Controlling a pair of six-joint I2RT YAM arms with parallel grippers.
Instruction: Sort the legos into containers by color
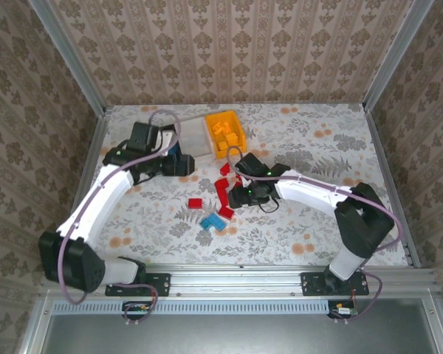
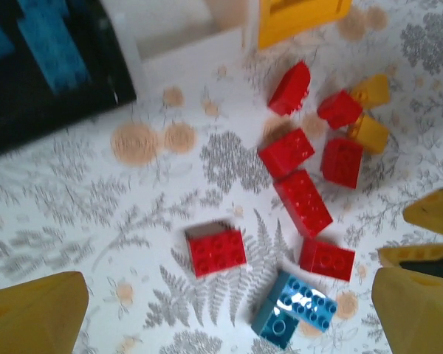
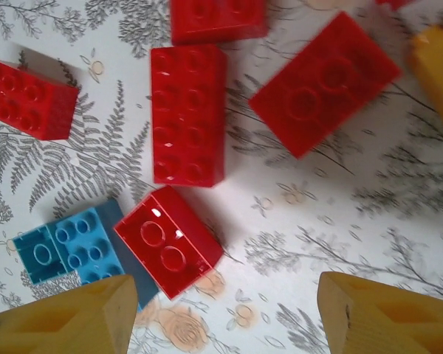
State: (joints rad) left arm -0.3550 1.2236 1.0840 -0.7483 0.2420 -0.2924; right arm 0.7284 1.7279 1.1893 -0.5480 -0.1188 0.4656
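The table (image 1: 317, 140) has a white top printed with grey fern leaves and orange flowers. Behind its far edge and along both sides stands beige wallpaper (image 1: 236, 51) with a damask pattern. A metal post (image 1: 68, 55) rises at the far left corner and a second post (image 1: 398, 51) at the far right. A metal rail (image 1: 244, 284) runs along the near edge.

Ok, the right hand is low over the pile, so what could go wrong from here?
1. The small red brick touches the light blue brick, and one finger of the right hand sits over the blue one: closing could grab or drag both.
2. The long red brick lies close, so it may get nudged.
3. The left hand hangs open near the bins; the arms could crowd there.
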